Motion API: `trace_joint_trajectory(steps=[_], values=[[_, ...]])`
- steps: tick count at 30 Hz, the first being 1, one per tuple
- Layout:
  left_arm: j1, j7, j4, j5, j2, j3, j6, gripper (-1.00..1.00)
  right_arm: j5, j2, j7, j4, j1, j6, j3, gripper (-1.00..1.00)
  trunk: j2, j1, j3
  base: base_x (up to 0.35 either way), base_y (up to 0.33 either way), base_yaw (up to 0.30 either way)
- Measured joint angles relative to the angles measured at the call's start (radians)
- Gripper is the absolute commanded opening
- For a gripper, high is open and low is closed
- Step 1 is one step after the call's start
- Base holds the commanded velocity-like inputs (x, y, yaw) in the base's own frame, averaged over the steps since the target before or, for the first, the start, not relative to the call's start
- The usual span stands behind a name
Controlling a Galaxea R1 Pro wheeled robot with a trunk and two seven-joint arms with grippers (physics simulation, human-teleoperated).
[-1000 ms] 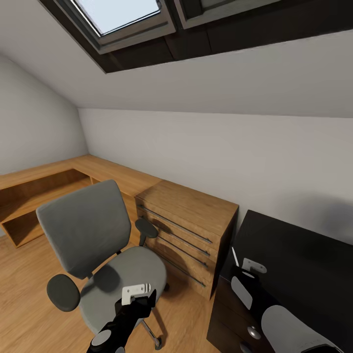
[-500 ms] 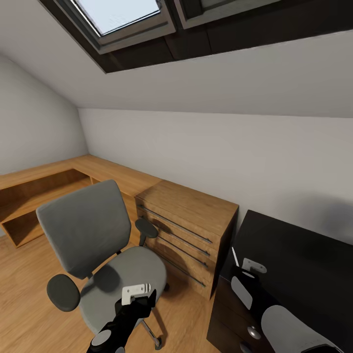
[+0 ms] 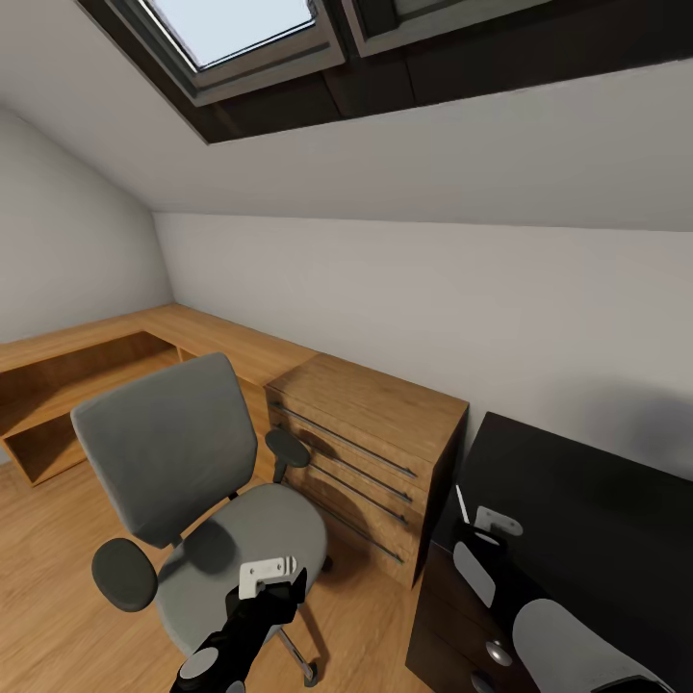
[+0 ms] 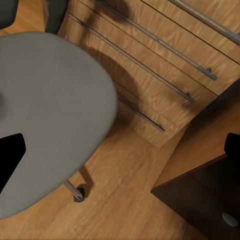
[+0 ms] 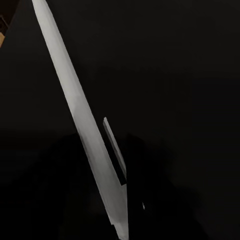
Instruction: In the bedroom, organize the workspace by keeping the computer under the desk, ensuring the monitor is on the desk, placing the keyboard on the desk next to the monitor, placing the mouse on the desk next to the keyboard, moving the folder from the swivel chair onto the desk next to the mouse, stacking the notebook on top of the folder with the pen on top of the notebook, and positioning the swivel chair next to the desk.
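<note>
the right pincer (image 3: 481, 525) is clamped on the pen (image 3: 461, 503), a thin white stick seen up close in the right wrist view (image 5: 80, 125), its long axis running up and away from the fingers over the glossy black tabletop (image 3: 577, 500). the left pincer (image 3: 274, 577) hangs above the swivel chair (image 3: 183, 472) seat beside the wooden dresser (image 3: 366, 433); whether it is open cannot be told. the right arm is the nearer one to the tabletop, where the pen likely belongs.
</note>
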State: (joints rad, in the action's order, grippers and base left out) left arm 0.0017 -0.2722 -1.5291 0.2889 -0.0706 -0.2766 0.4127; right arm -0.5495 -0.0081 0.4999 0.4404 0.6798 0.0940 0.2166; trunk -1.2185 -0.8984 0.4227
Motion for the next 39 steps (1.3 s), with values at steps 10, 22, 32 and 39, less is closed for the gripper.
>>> trace_joint_trajectory(steps=[10, 22, 32, 39], values=[[0.0, 0.0, 0.0, 0.0, 0.0, 0.0, 0.0, 1.0, 0.01, 0.001, 0.001, 0.011, 0.0, 0.031, 0.001, -1.0, 0.0, 0.0, 0.0, 0.0, 0.0, 0.0], [0.0, 0.0, 0.0, 0.0, 0.0, 0.0, 0.0, 1.0, 0.01, 0.001, 0.001, 0.012, 0.0, 0.033, 0.002, -1.0, 0.0, 0.0, 0.0, 0.0, 0.0, 0.0], [0.0, 0.0, 0.0, 0.0, 0.0, 0.0, 0.0, 1.0, 0.007, 0.001, 0.002, 0.012, 0.0, 0.033, 0.002, -1.0, 0.0, 0.0, 0.0, 0.0, 0.0, 0.0], [0.0, 0.0, 0.0, 0.0, 0.001, 0.0, 0.0, 1.0, 0.008, 0.0, 0.003, -0.018, 0.0, 0.03, 0.003, -1.0, 0.049, 0.027, -0.022, 0.0, 0.0, 0.0]])
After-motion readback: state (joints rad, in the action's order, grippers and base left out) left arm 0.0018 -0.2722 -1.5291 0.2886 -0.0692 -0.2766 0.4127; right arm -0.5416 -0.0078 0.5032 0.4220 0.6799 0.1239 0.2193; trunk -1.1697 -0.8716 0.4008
